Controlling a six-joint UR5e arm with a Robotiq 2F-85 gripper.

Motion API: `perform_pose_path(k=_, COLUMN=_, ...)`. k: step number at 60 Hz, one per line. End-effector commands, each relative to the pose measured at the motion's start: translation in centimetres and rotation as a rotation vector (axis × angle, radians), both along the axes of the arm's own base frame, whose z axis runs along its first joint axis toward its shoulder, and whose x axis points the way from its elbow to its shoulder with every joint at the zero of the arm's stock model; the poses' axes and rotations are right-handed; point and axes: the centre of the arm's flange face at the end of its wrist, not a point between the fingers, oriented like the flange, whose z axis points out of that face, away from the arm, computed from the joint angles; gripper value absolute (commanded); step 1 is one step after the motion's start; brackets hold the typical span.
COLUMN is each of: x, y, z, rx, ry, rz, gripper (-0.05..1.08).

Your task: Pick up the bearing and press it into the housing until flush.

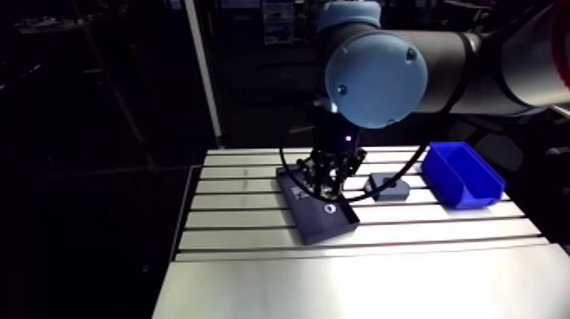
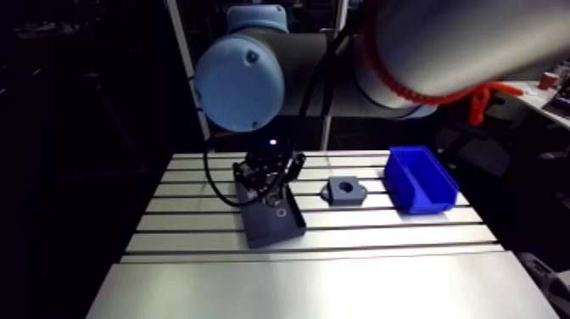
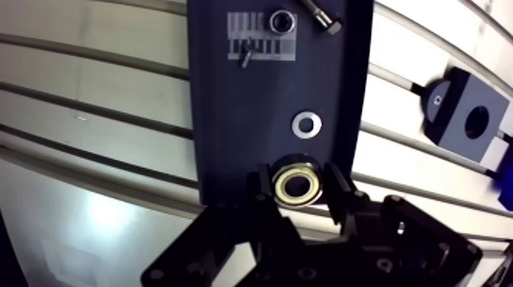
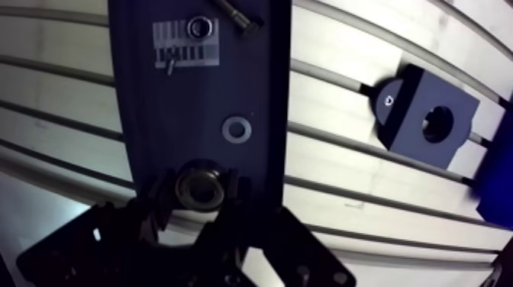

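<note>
The bearing (image 3: 298, 185), a dark ring with a brass-coloured inner race, sits between my fingertips over the near end of a dark parts tray (image 3: 229, 114). My gripper (image 3: 298, 192) has a finger pressed against each side of the bearing. I cannot tell whether the bearing rests on the tray or hangs just above it. The housing (image 3: 467, 122), a grey block with a round bore, lies on the slotted table beside the tray, well off to the side of the gripper. In the arm view the gripper (image 1: 326, 182) hangs over the tray, with the housing (image 1: 387, 187) to its right.
On the tray ahead of the gripper lie a washer (image 3: 307, 124), a nut (image 3: 281, 20), a bolt (image 3: 321, 15) and a striped label. A blue bin (image 1: 462, 174) stands at the table's right, beyond the housing.
</note>
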Motion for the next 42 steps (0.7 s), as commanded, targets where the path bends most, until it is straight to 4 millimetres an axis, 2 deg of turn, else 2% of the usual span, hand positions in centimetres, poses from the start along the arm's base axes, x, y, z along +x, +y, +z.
perform_pose_path(k=1, x=-1.2, y=1.5, z=1.6, rx=0.003, ry=0.0, rz=-0.04, gripper=0.86)
perform_pose_path(k=4, x=-1.4, y=2.1, z=1.8, rx=0.002, ry=0.001, rz=-0.052, gripper=0.87)
perform_pose_path(k=5, x=-1.6, y=2.9, z=2.0, rx=0.002, ry=0.002, rz=-0.066, gripper=0.87)
perform_pose_path(k=10, x=-2.1, y=4.5, z=2.4, rx=-0.001, ry=0.007, rz=-0.097, gripper=0.88)
perform_pose_path(k=12, x=-2.4, y=6.0, z=2.6, rx=-0.001, ry=0.01, rz=-0.128, gripper=0.89)
perform_pose_path(k=14, x=-2.4, y=6.0, z=2.6, rx=-0.001, ry=0.01, rz=-0.128, gripper=0.89)
perform_pose_path(k=19, x=-3.2, y=8.6, z=3.2, rx=0.002, ry=0.022, rz=-0.196, gripper=0.92)
perform_pose_path(k=25, x=-3.8, y=10.4, z=3.6, rx=0.004, ry=0.033, rz=-0.243, gripper=0.94)
perform_pose_path(k=38, x=-4.8, y=12.4, z=3.0, rx=0.004, ry=0.032, rz=-0.277, gripper=0.95)
perform_pose_path(k=42, x=-5.0, y=13.6, z=2.5, rx=0.006, ry=0.026, rz=-0.295, gripper=0.96)
